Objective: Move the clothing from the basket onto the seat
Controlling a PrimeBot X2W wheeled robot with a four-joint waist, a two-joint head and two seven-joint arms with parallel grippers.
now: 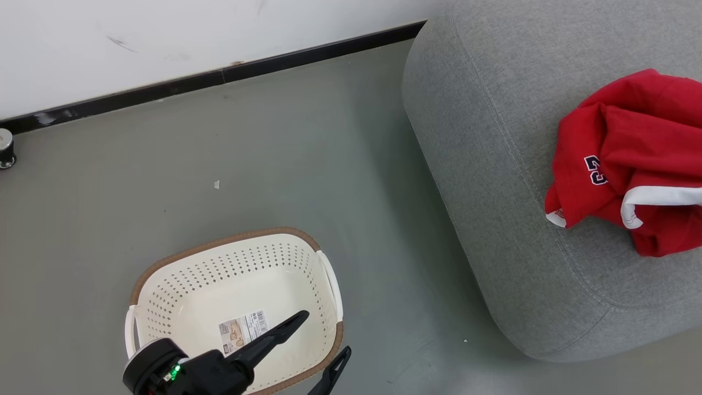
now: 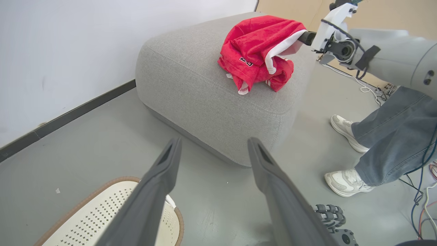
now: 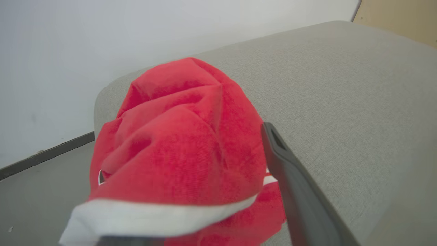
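Grey fabric seat [image 1: 493, 164] is carrying the red clothing [image 1: 630, 137], bunched toward the robot's right; the cream basket [image 1: 230, 258] is sitting bare on the floor; the right gripper [image 3: 218, 131], fingers spread, is touching the cloth; the left gripper [image 1: 325, 332], wide, is hovering over the basket, well apart.

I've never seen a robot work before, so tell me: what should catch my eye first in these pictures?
The crumpled bright red clothing jumps out, heaped on top of the big grey seat at the right of the head view. Down on the floor at the lower left, the cream basket holds no clothes, just a label on its bottom, and the open left gripper hangs over its rim.
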